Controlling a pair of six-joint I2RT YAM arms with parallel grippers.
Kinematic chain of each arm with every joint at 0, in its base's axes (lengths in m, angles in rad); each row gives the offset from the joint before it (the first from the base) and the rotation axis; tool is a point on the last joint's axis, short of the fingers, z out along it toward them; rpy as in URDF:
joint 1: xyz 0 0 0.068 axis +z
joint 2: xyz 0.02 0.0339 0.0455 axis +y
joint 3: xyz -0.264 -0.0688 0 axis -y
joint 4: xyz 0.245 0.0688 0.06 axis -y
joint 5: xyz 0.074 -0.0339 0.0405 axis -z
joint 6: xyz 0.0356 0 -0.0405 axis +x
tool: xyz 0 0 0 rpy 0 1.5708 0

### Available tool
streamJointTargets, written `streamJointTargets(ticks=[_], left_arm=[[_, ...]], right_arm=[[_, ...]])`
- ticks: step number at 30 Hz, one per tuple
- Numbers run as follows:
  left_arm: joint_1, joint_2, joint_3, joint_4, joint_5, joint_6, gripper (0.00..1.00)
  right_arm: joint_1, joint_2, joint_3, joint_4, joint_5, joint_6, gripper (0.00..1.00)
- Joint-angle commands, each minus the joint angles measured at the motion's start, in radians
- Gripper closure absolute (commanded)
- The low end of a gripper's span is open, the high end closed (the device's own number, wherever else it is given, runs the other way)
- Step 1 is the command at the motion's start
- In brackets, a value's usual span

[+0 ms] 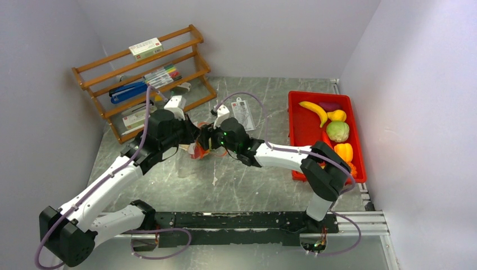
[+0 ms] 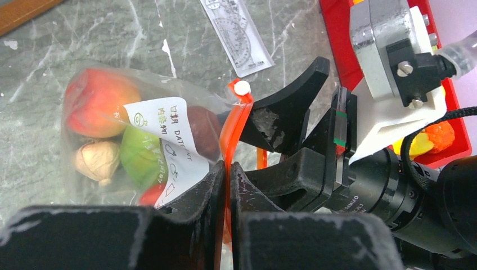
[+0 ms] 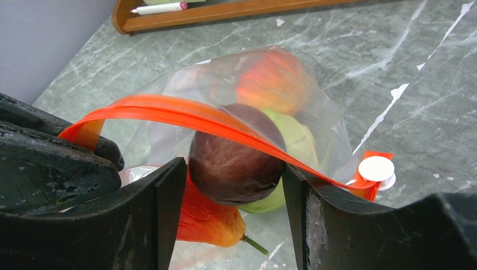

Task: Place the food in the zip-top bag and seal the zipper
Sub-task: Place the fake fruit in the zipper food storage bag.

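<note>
Two grippers tend the clear, crinkly zip-top bag at mid-table. The left gripper is clamped on its red-orange zipper strip, and the right gripper, jaws half-spread, holds a dark purple plastic ball in the bag's mouth. The step looks like loading, so the next move is probably to let the ball go well inside.

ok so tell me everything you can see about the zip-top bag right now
The zip-top bag is clear, crinkly plastic with a white printed label, down on the grey table. Its red-orange zipper rim stands open and arched, with a white slider at one end. The left pincer is shut on the rim. The right pincer straddles a dark purple ball at the mouth. Inside show a peach ball, a green ball and a red chili.
</note>
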Motion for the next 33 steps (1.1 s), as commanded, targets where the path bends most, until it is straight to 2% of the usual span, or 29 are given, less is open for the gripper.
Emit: streamJointTargets(ticks=[1, 7, 13, 25, 29, 33], left_arm=[[0.006, -0.022, 0.015, 0.017, 0.001, 0.002, 0.93], [0.006, -0.041, -0.015, 0.019, -0.023, 0.004, 0.93], [0.006, -0.042, -0.026, 0.016, -0.041, 0.017, 0.93], [0.007, -0.038, -0.014, 0.025, -0.040, 0.033, 0.93], [0.008, -0.037, -0.019, 0.031, -0.039, 0.058, 0.93], [0.007, -0.029, -0.014, 0.028, -0.022, 0.069, 0.93]], right_arm=[[0.005, -0.013, 0.005, 0.026, 0.000, 0.001, 0.35], [0.005, -0.108, -0.042, -0.058, -0.009, -0.011, 0.33], [0.004, -0.211, -0.076, -0.149, -0.014, -0.014, 0.36], [-0.013, -0.363, -0.022, -0.334, 0.068, -0.022, 0.40], [-0.085, -0.402, -0.020, -0.383, 0.122, -0.066, 0.39], [-0.240, -0.412, 0.016, -0.451, 0.109, -0.091, 0.39]])
